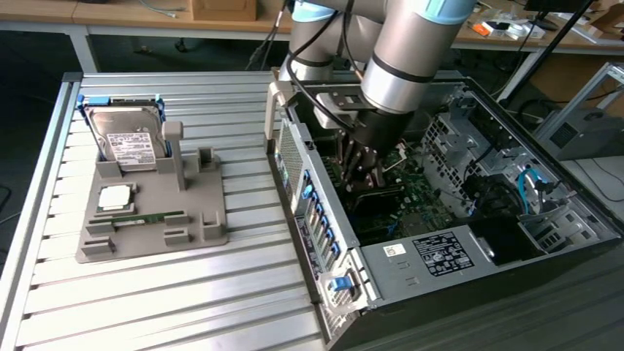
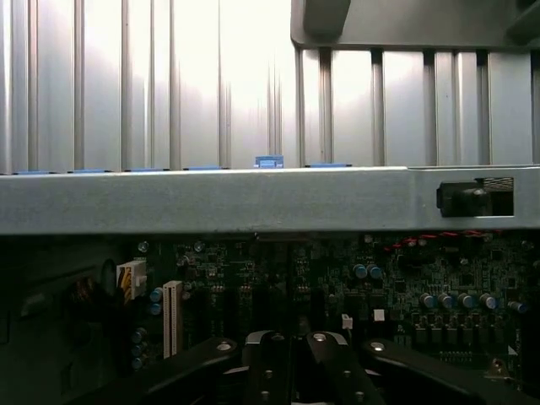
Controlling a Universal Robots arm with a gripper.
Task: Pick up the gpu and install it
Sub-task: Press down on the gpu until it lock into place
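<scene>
GPU low inside the open case, end effector closed just above it

GPU (image 1: 375, 196) is what you should look for at the centre of the exterior view: a dark flat card lying low inside the open computer case (image 1: 410, 252), over the green motherboard (image 1: 429, 205). Your end effector (image 1: 359, 174) sits directly above it, reaching down into the case from the upper middle of the frame, and its fingertips meet the card's upper edge. The fingers are drawn fully together; from these angles you cannot tell whether they pinch the card's edge or merely press on it. In the wrist view the dark fingers (image 2: 295, 363) sit at the bottom centre with the motherboard (image 2: 337, 287) spread behind them and the case's grey side rail (image 2: 253, 198) across the middle.

Judging by the pose, the arm comes straight down toward the board.

At the left of the exterior view, the grey parts holder (image 1: 156, 219) on the slatted tabletop (image 1: 146, 300) carries the silver hard drive (image 1: 127, 142) propped upright and a small green memory stick (image 1: 146, 218) lying flat, well apart from the case. The holder also carries a silver CPU chip; its other slots look vacant, which fits the card being off it.
</scene>
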